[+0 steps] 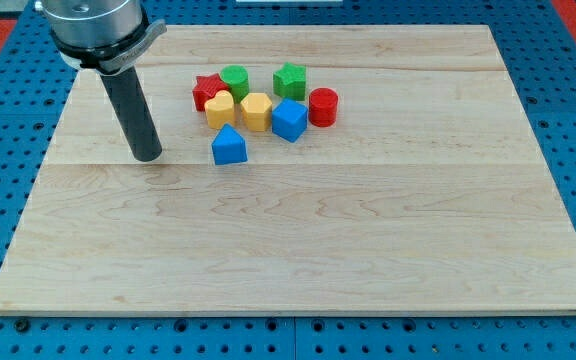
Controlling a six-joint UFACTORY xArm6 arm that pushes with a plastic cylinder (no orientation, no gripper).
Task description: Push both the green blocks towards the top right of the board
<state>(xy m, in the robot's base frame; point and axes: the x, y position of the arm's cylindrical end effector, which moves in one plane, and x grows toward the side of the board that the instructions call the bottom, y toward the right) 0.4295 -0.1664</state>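
We are resting my tip (147, 156) on the wooden board (298, 250) in its upper left part, standing apart from every block and touching none of them; being a plain rod, it is clamping nothing. The whole cluster is sitting to the view's right of the tip, near the board's top edge and a little left of centre.

The two task blocks are lying along the top row of that cluster. The green cylinder (235, 79) is pressing against the red star (207, 90) on its left, with a yellow block (220, 109) just below it. The green star (290, 79) is sitting a short gap to the right, just above the blue cube (289, 119) and beside the red cylinder (323, 106). A yellow hexagon (256, 111) is filling the middle, and the blue triangular block (229, 146) is lying nearest the tip, at the cluster's bottom left.

We are seeing wide bare wood to the right of the red cylinder, running to the right edge, and only a narrow strip between the green blocks and the top edge. The lower half of the board is lying open as well.
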